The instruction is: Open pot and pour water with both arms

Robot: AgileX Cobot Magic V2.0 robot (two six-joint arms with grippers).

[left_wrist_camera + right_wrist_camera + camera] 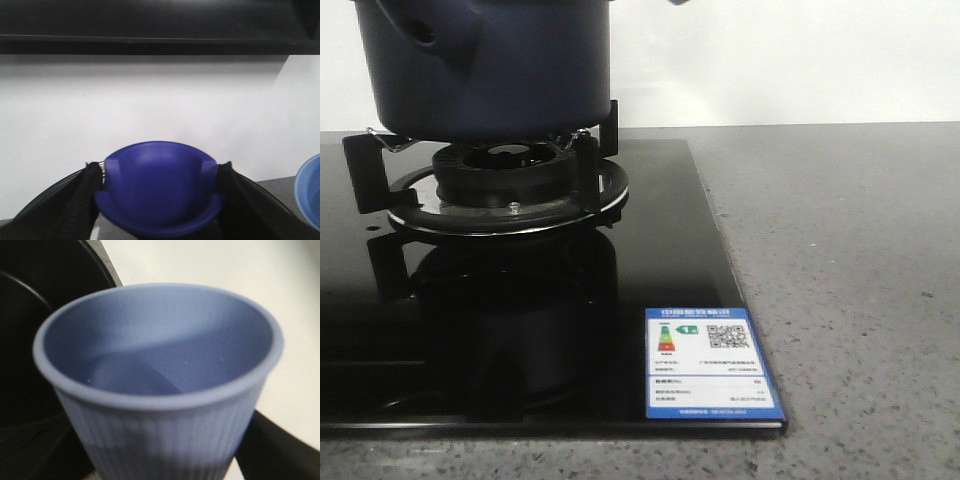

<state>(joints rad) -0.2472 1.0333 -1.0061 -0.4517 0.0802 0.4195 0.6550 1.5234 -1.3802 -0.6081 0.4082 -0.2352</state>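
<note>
The dark navy pot stands on the burner grate at the back left of the stove, its top cut off by the frame. Neither arm shows in the front view. My left gripper is shut on a deep blue domed lid knob. The gripper's dark fingers show on both sides, with white wall behind them. My right gripper is shut on a light blue ribbed cup, which is tilted and seems to hold a little water. The pot's dark inside lies right beside the cup.
A black glass stove top carries a blue and white label near its front right corner. Grey speckled counter runs to the right. A black hood hangs above the white wall. The cup's rim shows in the left wrist view.
</note>
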